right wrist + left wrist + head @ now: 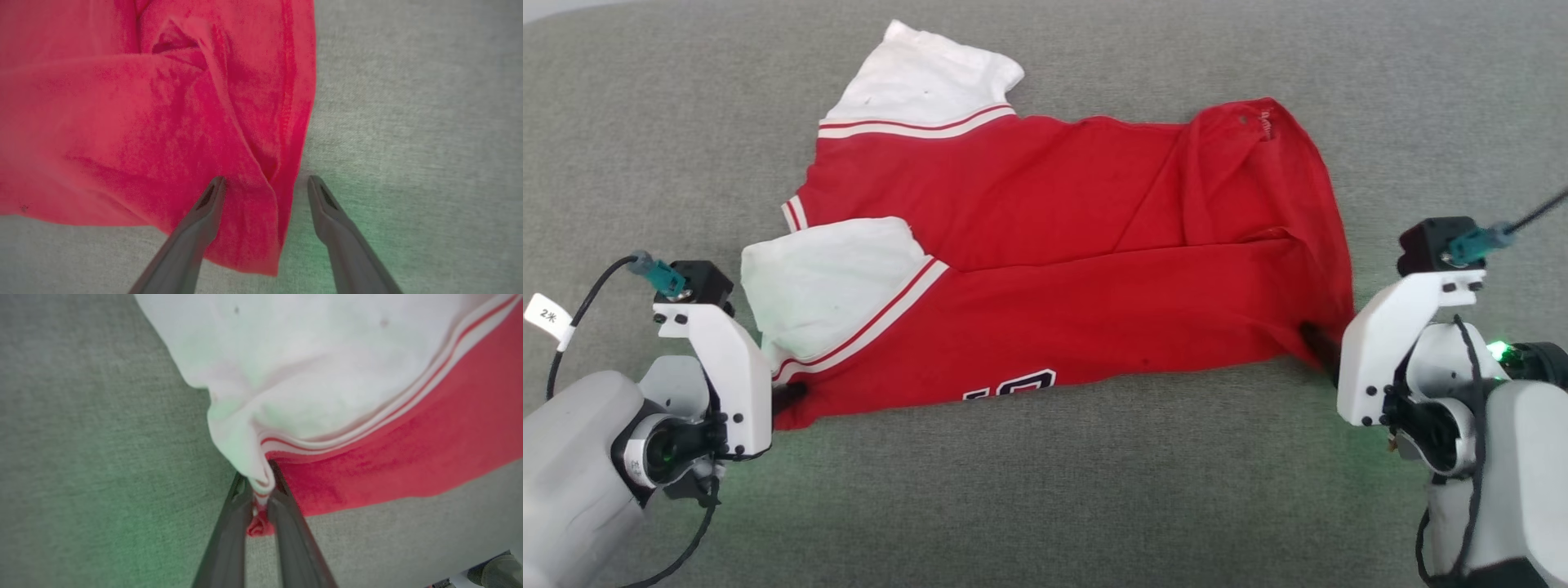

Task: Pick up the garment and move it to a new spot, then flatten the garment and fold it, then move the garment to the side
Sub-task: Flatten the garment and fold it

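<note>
Grey woven cloth (1045,490) covers the flat surface in front of the robot. The garment (1054,269) lies on it, spread out sideways and folded over along its length. It is red, with two white sleeves on the robot's left. One sleeve (923,77) lies at the far side and the other sleeve (825,286) at the near side. A bit of black print with white edges (1013,384) peeks out at the near edge.

The left gripper (788,394) is at the near left corner of the shirt. Its jaws are pinched tight on the cloth where the white sleeve meets the red (257,486).

The right gripper (1315,339) is at the near right corner. Its jaws stand wide apart and hold nothing. One finger (212,196) is above the red cloth and the other finger (322,200) is just past the hem, over the grey surface.
</note>
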Available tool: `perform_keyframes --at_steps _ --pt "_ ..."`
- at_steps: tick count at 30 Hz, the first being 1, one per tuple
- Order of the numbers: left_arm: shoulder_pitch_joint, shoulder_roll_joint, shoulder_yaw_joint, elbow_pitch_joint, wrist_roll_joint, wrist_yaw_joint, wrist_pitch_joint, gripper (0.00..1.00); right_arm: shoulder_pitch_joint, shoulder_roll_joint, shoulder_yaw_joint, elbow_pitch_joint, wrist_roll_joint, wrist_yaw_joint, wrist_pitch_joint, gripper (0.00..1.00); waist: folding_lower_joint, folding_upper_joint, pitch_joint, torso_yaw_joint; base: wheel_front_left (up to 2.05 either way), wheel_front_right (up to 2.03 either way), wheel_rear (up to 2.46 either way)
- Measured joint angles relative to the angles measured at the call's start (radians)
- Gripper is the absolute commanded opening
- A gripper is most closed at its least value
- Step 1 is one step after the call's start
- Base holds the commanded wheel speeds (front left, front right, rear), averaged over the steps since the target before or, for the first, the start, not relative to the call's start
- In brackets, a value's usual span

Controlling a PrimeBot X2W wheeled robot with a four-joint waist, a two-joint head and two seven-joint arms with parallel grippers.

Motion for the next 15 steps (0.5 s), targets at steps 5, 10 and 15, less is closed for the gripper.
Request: perform_keyframes --at_steps 5,10,15 --pt "-0.013 -0.026 0.0 0.029 0.005 -0.023 -0.007 0.0 -0.052 -0.001 0.007 0.083 -0.048 0.0 0.083 1.0 0.0 0.0 0.008 0.02 0.0 0.0 0.0" --pt "-0.021 -0.041 0.001 0.053 0.005 -0.041 -0.01 0.0 -0.09 -0.007 0.013 0.139 -0.05 0.0 0.092 0.0 0.0 0.0 0.014 0.031 0.0 0.0 0.0" --pt "-0.025 -0.049 0.003 0.071 0.005 -0.058 -0.018 0.0 -0.119 -0.004 0.028 0.18 -0.038 0.0 0.095 0.0 0.0 0.0 0.014 0.033 0.0 0.0 0.0"
